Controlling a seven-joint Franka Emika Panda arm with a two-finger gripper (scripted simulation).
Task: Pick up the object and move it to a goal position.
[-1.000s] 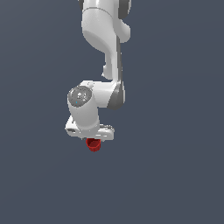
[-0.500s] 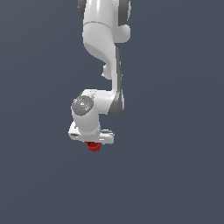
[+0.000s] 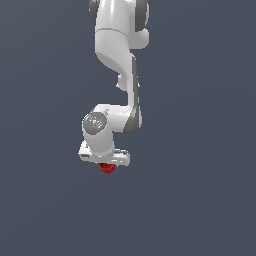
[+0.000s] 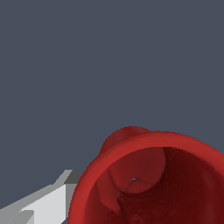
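Observation:
The object, a small red cup (image 3: 106, 168), pokes out just under my white gripper hand in the exterior view, with only its lower part showing. My gripper (image 3: 106, 164) sits right over it, with the cup between the fingers. In the wrist view the cup (image 4: 131, 146) fills the near field, and I look into its hollow, ribbed inside. One pale finger (image 4: 46, 201) lies beside the cup's rim. The other finger is hidden behind the cup. The jaws look spread around the cup rather than pressed on it.
The white arm (image 3: 117, 60) reaches down from the top of the exterior view. All around is a plain dark grey-blue ground (image 3: 200, 200) with no other objects or edges visible.
The hand has sunk a little and levelled out over the cup. The cup has stayed where it was, and less of it now shows below the hand.

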